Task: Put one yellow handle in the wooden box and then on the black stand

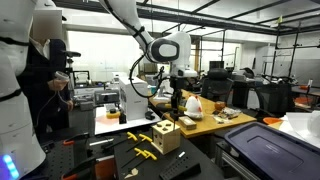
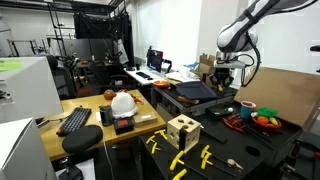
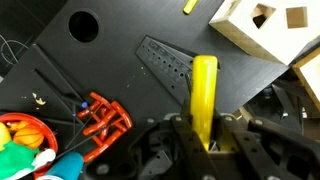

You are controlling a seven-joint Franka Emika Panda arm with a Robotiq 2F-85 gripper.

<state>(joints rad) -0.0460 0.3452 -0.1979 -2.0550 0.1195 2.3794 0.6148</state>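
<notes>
Right now my gripper (image 3: 204, 138) is pinched on a yellow handle (image 3: 204, 88), gripped at one end so the free length sticks out ahead; I judge that suits poking it into a hole. The box (image 3: 255, 30) sits off to one side, not under the handle; a black slotted plate (image 3: 163, 68) lies beneath it, perhaps the stand, though I cannot tell. In an exterior view, spare handles (image 2: 205, 157) lie beside the box, so neither step looks done.

No lettering, label or number can be read anywhere.
</notes>
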